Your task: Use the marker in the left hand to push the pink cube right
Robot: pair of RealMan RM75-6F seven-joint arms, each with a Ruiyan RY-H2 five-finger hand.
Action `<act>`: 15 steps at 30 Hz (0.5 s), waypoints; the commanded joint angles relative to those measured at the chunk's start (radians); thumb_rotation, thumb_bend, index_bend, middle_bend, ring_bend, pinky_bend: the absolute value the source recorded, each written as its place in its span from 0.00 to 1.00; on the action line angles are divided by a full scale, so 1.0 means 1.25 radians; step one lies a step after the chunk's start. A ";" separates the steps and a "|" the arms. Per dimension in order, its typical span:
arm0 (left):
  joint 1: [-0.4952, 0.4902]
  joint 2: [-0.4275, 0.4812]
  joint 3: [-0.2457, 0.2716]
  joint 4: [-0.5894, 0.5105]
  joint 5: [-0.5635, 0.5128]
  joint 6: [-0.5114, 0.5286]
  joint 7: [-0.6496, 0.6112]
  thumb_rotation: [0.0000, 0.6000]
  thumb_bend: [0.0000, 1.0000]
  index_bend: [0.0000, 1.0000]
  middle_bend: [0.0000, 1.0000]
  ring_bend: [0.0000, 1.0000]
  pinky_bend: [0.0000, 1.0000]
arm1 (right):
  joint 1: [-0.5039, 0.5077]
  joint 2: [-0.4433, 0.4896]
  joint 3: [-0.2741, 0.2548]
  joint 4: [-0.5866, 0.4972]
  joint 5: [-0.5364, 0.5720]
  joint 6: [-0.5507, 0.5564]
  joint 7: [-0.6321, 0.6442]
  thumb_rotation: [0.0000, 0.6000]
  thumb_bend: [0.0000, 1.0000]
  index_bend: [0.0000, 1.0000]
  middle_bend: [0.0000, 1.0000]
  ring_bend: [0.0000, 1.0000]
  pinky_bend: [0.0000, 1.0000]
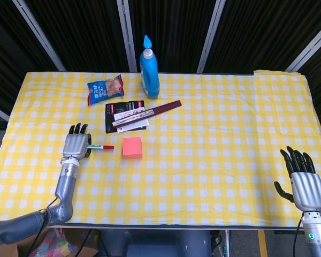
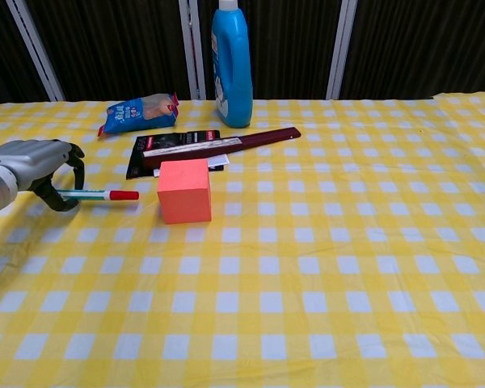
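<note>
Chest view: left hand (image 2: 32,164) grips marker (image 2: 99,195), red tip pointing at pink cube (image 2: 184,191), a gap between them. Push not begun. Right hand (image 1: 305,182) idle, fingers spread, well apart.

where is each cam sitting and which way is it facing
Head view: high above the near edge, looking steeply down on the whole table; shows left hand and right hand.
Chest view: low at the near edge, looking across toward the dark curtain; only the left hand.
Shared: left hand, marker, pink cube, blue bottle.
</note>
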 commanded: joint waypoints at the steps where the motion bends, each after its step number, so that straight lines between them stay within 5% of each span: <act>1: 0.007 0.020 0.000 -0.020 0.000 0.012 0.002 1.00 0.44 0.57 0.09 0.00 0.08 | 0.001 0.000 0.001 -0.002 0.002 -0.002 -0.001 1.00 0.38 0.00 0.00 0.00 0.00; 15: 0.036 0.131 0.003 -0.134 -0.043 0.036 0.023 1.00 0.44 0.57 0.09 0.00 0.08 | 0.005 -0.003 0.006 -0.006 0.004 -0.002 -0.010 1.00 0.38 0.00 0.00 0.00 0.00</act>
